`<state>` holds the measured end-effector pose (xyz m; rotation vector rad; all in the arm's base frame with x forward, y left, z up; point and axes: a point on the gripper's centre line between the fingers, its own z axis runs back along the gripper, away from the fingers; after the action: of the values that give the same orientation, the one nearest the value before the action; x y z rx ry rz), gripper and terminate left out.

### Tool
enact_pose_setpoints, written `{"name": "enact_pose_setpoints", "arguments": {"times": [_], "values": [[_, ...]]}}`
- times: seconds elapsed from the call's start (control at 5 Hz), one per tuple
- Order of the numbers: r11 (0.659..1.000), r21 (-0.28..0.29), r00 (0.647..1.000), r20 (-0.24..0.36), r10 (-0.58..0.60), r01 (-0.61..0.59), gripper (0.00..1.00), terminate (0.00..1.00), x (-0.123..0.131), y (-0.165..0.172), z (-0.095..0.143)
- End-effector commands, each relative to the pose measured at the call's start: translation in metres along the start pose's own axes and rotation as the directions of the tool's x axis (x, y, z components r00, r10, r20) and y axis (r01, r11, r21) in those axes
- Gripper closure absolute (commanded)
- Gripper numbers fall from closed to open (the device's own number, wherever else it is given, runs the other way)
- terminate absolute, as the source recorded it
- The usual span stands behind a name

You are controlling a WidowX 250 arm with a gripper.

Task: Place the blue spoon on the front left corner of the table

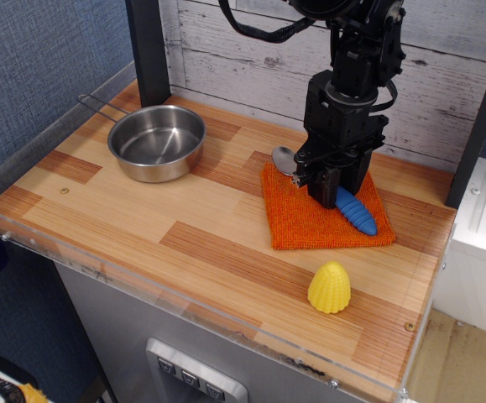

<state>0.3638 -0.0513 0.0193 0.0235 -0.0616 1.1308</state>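
- I see the blue spoon [353, 211] lying on the orange cloth [310, 222], right of the frame's centre, its silver bowl poking out past the cloth's upper left edge and its ribbed blue handle running down to the lower right.
- My fingers [333, 186] are down on the spoon's middle, drawn in narrow around the top of the handle; they look clamped on it, with the spoon level on the cloth.
- The black arm rises straight up from there to the top of the frame, cables looping off to the upper left.
- The cloth sits square-ish on the worktop [133, 220], toward its right side, a little askew to the wood strips.
- A yellow ridged cone-shaped object [329, 287] stands upright below the cloth, near the lower right of the worktop, apart from the cloth.
- A steel pan [157, 142] rests in the upper left of the frame, well apart from the spoon, its wire handle pointing to the upper left.
- The worktop's lower left stretch of wood lies behind the clear acrylic rim [75, 252].
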Motion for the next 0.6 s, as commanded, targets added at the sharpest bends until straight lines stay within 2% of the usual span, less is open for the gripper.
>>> {"name": "enact_pose_setpoints", "arguments": {"times": [0.0, 0.4], "values": [[0.999, -0.034, 1.000, 0.012, 0.003, -0.002, 1.00, 0.00, 0.003, 0.000, 0.017], [0.993, -0.117, 1.000, 0.017, -0.006, 0.008, 1.00, 0.00, -0.003, -0.020, 0.055]]}}
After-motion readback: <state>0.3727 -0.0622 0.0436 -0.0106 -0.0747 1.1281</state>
